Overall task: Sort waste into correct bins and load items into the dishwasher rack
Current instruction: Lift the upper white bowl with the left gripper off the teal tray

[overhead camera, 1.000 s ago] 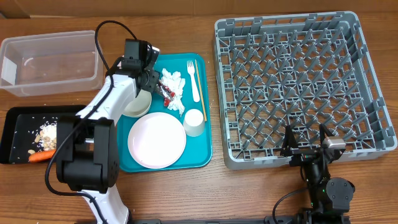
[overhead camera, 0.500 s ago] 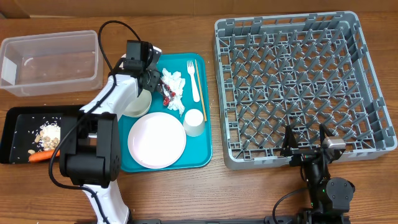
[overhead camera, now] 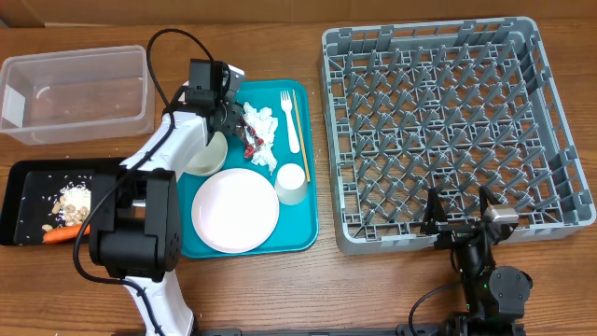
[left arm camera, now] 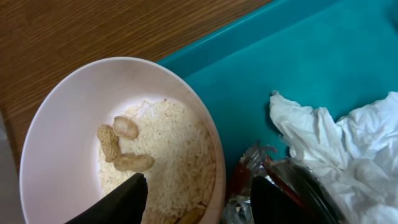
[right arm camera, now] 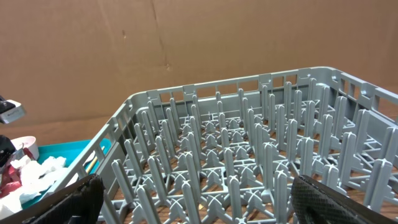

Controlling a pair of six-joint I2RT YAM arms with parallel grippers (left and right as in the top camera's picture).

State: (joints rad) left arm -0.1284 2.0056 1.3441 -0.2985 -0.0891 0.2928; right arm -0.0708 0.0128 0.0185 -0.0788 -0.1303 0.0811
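Observation:
A pinkish bowl (left arm camera: 74, 124) holding rice scraps (left arm camera: 168, 155) and peanuts sits at the back left of the teal tray (overhead camera: 300, 233). My left gripper (left arm camera: 199, 202) is open and straddles the bowl's right rim, one finger over the rice, the other by the red-and-silver wrapper (left arm camera: 261, 168). Crumpled napkins (overhead camera: 263, 123) lie beside it. The fork (overhead camera: 289, 119), stick (overhead camera: 300, 135), cup (overhead camera: 292, 183) and plate (overhead camera: 235, 211) rest on the tray. My right gripper (right arm camera: 193, 193) hangs open at the front edge of the dishwasher rack (overhead camera: 457, 131).
The clear tub (overhead camera: 75, 93) stands at the back left. The black tray (overhead camera: 23, 187) in front of it holds rice scraps and a carrot (overhead camera: 61, 235). In the overhead view my left arm covers part of the bowl (overhead camera: 211, 157).
My left gripper has shifted slightly over the bowl's rim and its jaws have narrowed a little. The right arm has not moved.

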